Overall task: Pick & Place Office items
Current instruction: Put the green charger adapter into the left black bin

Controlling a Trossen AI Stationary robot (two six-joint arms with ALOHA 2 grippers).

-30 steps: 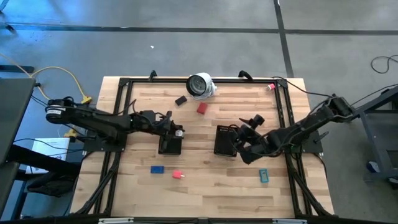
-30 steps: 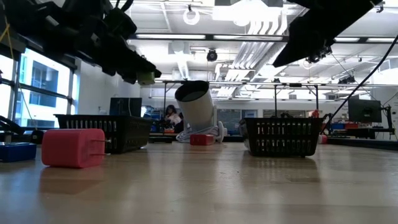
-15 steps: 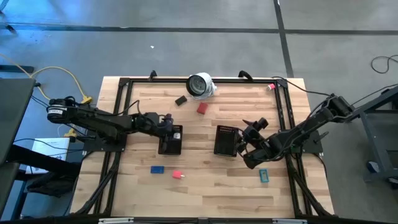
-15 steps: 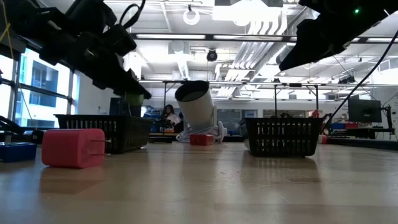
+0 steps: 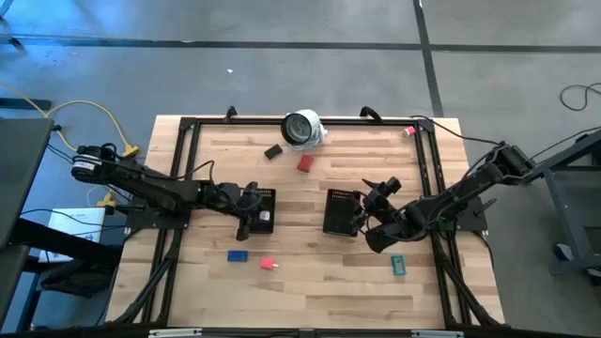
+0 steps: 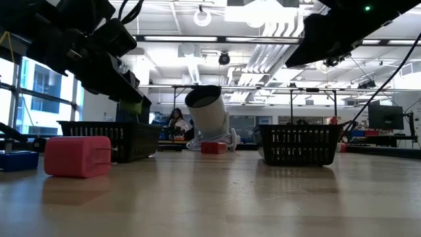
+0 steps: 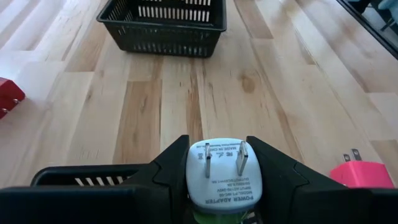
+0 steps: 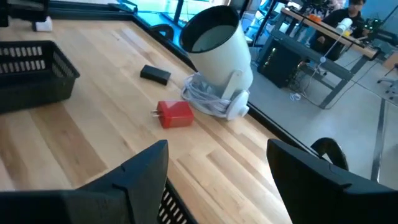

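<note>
Wooden table [image 5: 310, 282]: left gripper [image 5: 255, 214] has swung over the left tray [image 5: 260, 195], clamping the white adapter [image 7: 221, 175]; right gripper [image 5: 368, 218] open, empty

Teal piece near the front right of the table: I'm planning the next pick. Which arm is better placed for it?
Probably the right. Its claw stands open and empty by the right tray, close to the teal piece. The left claw is shut on a white power adapter over the left tray.
</note>
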